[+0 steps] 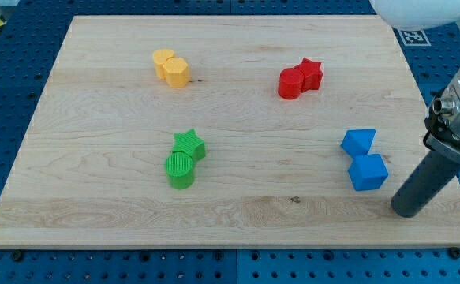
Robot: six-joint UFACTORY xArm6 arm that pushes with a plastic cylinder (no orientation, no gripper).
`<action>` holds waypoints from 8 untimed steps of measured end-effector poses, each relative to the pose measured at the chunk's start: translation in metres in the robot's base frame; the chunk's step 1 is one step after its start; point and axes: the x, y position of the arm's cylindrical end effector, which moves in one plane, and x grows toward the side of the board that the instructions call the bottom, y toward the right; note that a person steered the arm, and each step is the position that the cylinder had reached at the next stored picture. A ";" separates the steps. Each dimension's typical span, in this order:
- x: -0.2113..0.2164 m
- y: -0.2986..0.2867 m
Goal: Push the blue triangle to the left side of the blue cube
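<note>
My tip has no fingers to open or close, so it should circle above the small blue plastic triangle, which touches the blue plastic cube left of my tip, then push it down-left on the wooden counter.

I have one camera, set high off the near edge of the wooden board, looking down and forward; all four corners nearly fit in frame.
</note>
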 end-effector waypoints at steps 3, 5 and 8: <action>-0.040 -0.004; -0.047 0.007; -0.103 -0.022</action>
